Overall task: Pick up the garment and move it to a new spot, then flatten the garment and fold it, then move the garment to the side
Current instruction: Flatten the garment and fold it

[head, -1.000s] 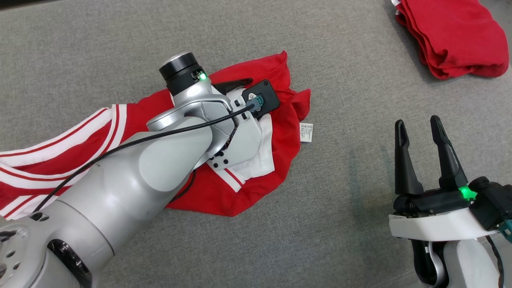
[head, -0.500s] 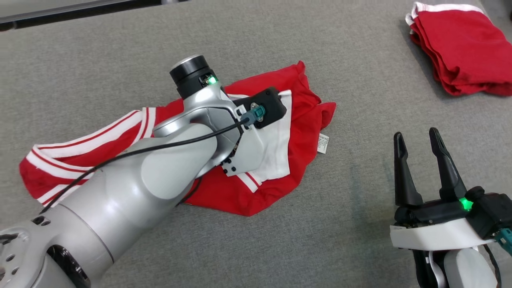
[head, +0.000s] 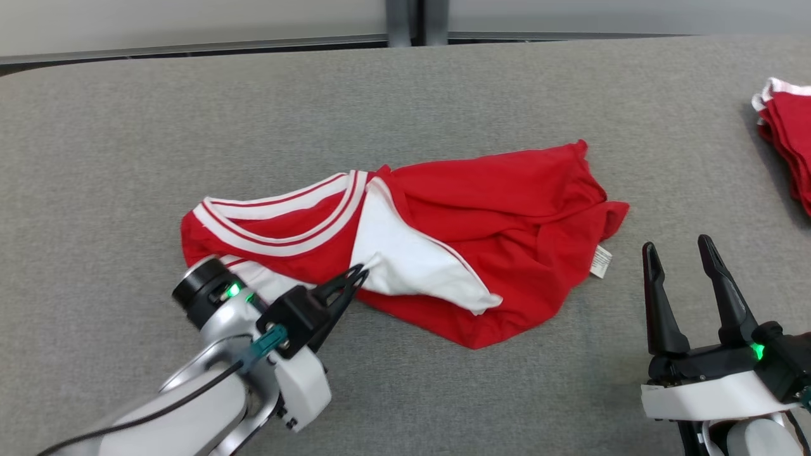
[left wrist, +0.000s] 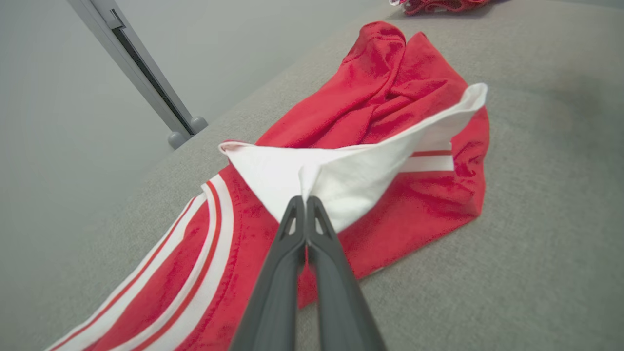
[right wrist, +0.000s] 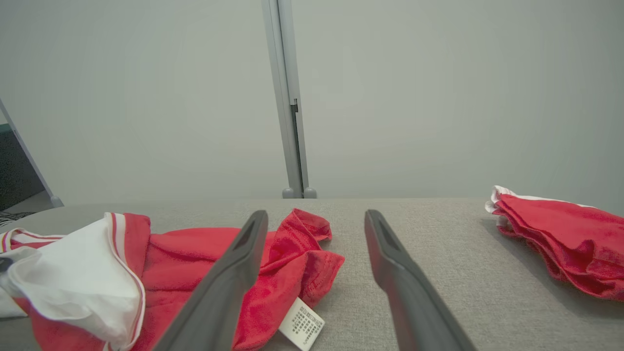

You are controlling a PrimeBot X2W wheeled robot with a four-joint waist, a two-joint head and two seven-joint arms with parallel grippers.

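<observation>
We are working over the grey table (head: 114, 126). The red garment (head: 507, 202) is lying crumpled around the table's middle, its white-and-red striped neckline turning toward the table's left side and its small white label (head: 602, 261) sticking out from the hem toward the table's right side. Our left gripper (head: 360, 273) is reaching in from the table's near left side, and its two dark fingers are pressing tight together on a fold of the garment's white panel (head: 412, 259). In the left wrist view the tips are meeting on that white cloth, which is rising off the table in a small peak. Our right gripper (head: 678, 244) is hovering over the table's near right part, clear of the garment, with its fingers standing spread apart and nothing between them. A folded red stack (head: 785, 126) is sitting at the table's right edge, well apart from the garment. A grey post (head: 405, 19) is standing just behind the table's far edge.
</observation>
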